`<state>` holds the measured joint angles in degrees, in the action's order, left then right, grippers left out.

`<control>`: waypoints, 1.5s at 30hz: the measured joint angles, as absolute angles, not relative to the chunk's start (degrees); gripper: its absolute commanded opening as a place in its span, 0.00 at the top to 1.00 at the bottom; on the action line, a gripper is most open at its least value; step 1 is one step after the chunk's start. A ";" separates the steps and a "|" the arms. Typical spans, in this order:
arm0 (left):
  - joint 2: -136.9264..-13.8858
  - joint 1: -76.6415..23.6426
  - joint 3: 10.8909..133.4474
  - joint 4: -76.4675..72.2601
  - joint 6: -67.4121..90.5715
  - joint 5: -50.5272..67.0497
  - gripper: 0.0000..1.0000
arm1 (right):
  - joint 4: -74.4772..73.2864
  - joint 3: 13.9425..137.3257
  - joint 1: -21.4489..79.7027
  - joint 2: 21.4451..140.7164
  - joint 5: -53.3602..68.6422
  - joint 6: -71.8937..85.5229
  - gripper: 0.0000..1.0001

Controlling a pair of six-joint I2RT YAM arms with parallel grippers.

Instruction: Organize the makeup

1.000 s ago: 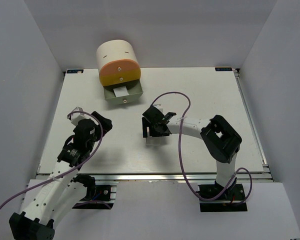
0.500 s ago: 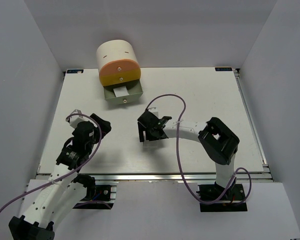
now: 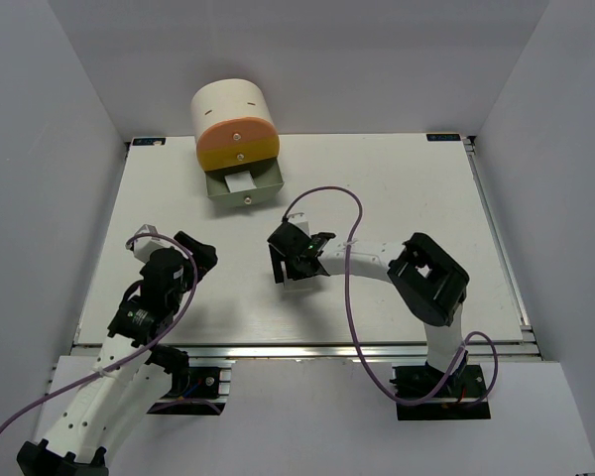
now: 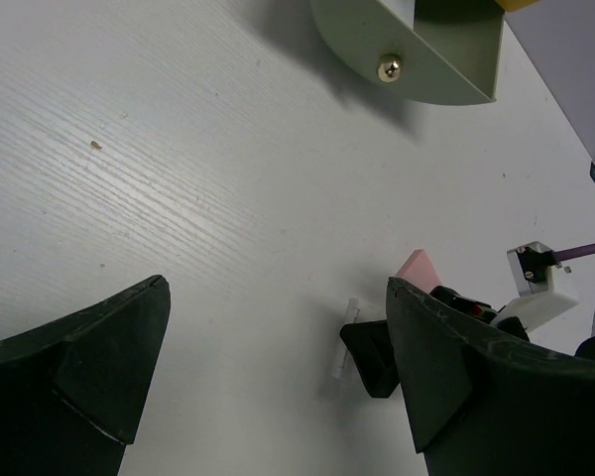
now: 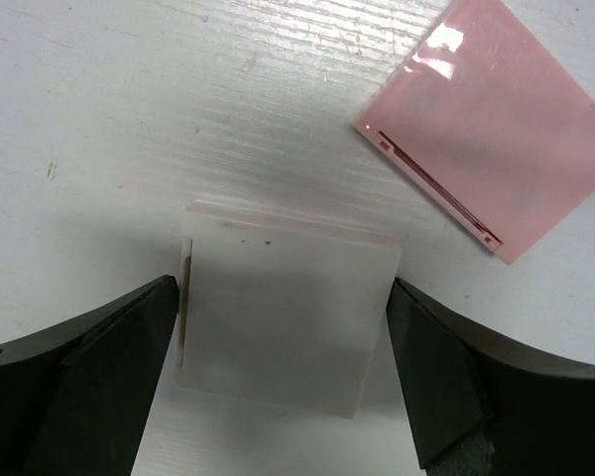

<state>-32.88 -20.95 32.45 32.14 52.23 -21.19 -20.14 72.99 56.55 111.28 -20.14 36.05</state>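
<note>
**Asker:** Where is the right gripper?

**Describer:** The right gripper [image 5: 283, 297] hangs low over the table [image 5: 129, 99]. Its jaws are spread wide and grip nothing. The white square [image 5: 283, 327] lies flat between its two fingers [image 5: 89, 377], with one finger at each side edge. I cannot tell whether they touch it. The pink square [image 5: 491, 149] lies flat just ahead of the right finger. It is turned at an angle, near the white square but apart from it.

**Asker:** And the left one?

**Describer:** The left gripper [image 4: 278, 327] is wide open too, with nothing in it, above the table. Ahead of it and well apart, the grey-green drawer [image 4: 426, 50] stands open from the cream cylinder [image 3: 233, 114]. Both squares lie ahead of it to its right, under the other gripper.
</note>
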 measured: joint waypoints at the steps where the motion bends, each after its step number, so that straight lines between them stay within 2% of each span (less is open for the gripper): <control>1: -32.88 -20.95 32.40 32.16 52.23 -21.21 0.02 | -19.92 72.99 56.71 111.37 -20.45 35.59 0.11; 5: -32.91 -20.95 32.38 32.16 52.23 -21.23 0.02 | -19.35 72.99 56.88 111.59 -20.84 34.28 0.12; 7: -32.91 -20.95 32.38 32.16 52.23 -21.23 0.02 | -18.96 72.99 57.04 111.70 -20.95 33.67 0.20; 8: -32.91 -20.95 32.38 32.16 52.23 -21.23 0.02 | -18.63 72.99 57.04 111.72 -20.88 33.43 0.29; 11: -32.91 -20.95 32.38 32.18 52.21 -21.26 0.02 | -17.39 72.95 56.99 111.79 -19.79 31.81 0.46; 12: -32.93 -20.95 32.38 32.18 52.21 -21.30 0.02 | -17.02 72.95 56.97 111.79 -19.22 30.89 0.56; 14: -32.97 -20.95 32.38 32.21 52.21 -21.43 0.02 | -16.29 72.97 56.95 111.79 -17.61 28.67 0.65; 15: -33.01 -20.95 32.38 32.16 52.21 -21.47 0.02 | -15.86 72.97 56.90 111.77 -16.53 27.75 0.73; 17: -33.21 -20.95 32.38 32.14 52.18 -21.52 0.02 | -14.85 72.99 56.88 111.70 -13.98 25.45 0.81; 22: -34.09 -20.93 32.38 31.55 52.10 -21.54 0.02 | -14.52 73.32 56.86 111.26 -7.05 19.77 0.90; 23: -34.26 -20.95 32.38 31.35 52.05 -21.54 0.02 | -14.46 73.41 56.77 111.13 -5.91 18.52 0.94; 26: -34.74 -20.95 32.38 30.70 51.83 -21.54 0.02 | -14.15 74.56 56.18 110.54 -3.14 14.28 0.99; 31: -34.89 -20.95 32.38 29.10 51.51 -21.54 0.02 | -10.26 82.46 52.01 110.30 -1.13 7.88 0.99; 32: -34.89 -20.95 32.38 28.80 51.51 -21.54 0.02 | -9.17 84.51 50.92 110.32 -0.80 6.81 0.95; 34: -34.94 -20.95 32.38 28.18 51.51 -21.52 0.02 | -5.72 89.47 48.47 110.80 0.25 4.86 0.94; 37: -34.89 -20.95 32.38 27.73 51.51 -21.52 0.02 | 2.11 95.83 45.54 112.71 1.13 3.31 0.98; 42: -34.63 -20.95 32.38 27.79 51.48 -21.56 0.02 | 8.27 111.94 43.64 123.39 -0.78 2.90 1.00; 45: -34.02 -20.95 32.38 27.90 51.51 -21.63 0.02 | 9.26 117.64 43.90 129.29 -2.92 4.10 0.96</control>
<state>-34.02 -20.95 32.38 27.90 51.51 -21.63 9.26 117.64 43.90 129.29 -2.92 4.10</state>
